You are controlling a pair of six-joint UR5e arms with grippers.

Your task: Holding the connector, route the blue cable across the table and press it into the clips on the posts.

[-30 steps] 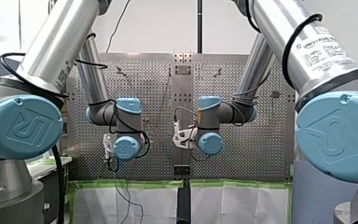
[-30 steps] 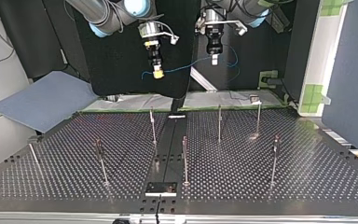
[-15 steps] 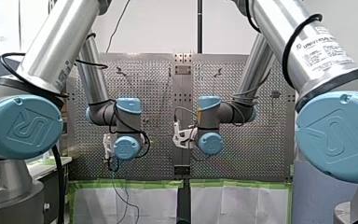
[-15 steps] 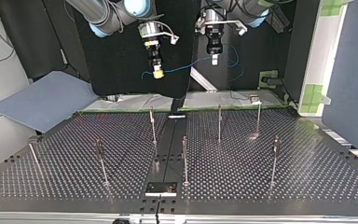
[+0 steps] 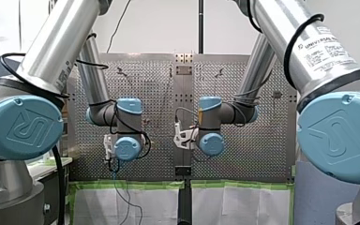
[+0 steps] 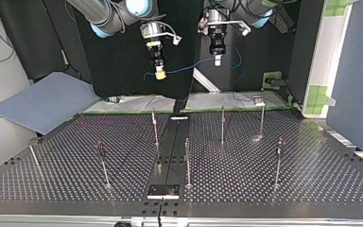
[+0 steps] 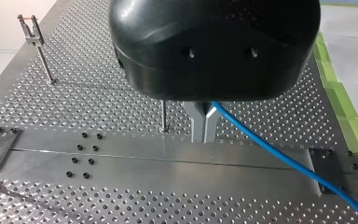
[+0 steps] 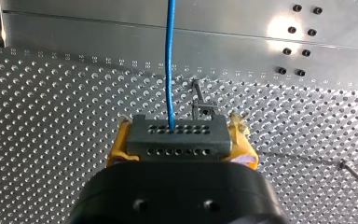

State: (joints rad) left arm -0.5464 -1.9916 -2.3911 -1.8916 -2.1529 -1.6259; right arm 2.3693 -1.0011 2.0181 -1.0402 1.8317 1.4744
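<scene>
In the right wrist view my right gripper [image 8: 181, 139] is shut with its yellow pads [image 8: 120, 144] on a dark grey connector [image 8: 177, 150]. The blue cable [image 8: 169, 60] leaves the connector and runs straight ahead. In the left wrist view my left gripper [image 7: 204, 136] has its metal fingers shut on the blue cable [image 7: 270, 149], which trails off to one side. The top view shows both grippers high above the table's far edge: my right gripper [image 6: 159, 74] at the left, my left gripper [image 6: 218, 60] at the right. Between them the blue cable [image 6: 189, 67] sags.
Several thin posts with clips stand on the perforated table [image 6: 264, 189], among them one post [image 6: 154, 127] left of the middle rail and another post [image 6: 222, 124] right of it. A blue-grey sheet [image 6: 42, 101] lies at the top view's left. A black plate [image 6: 163, 190] sits at the near edge.
Both arms hold still. The slack cable hanging by my left gripper sways a little.
</scene>
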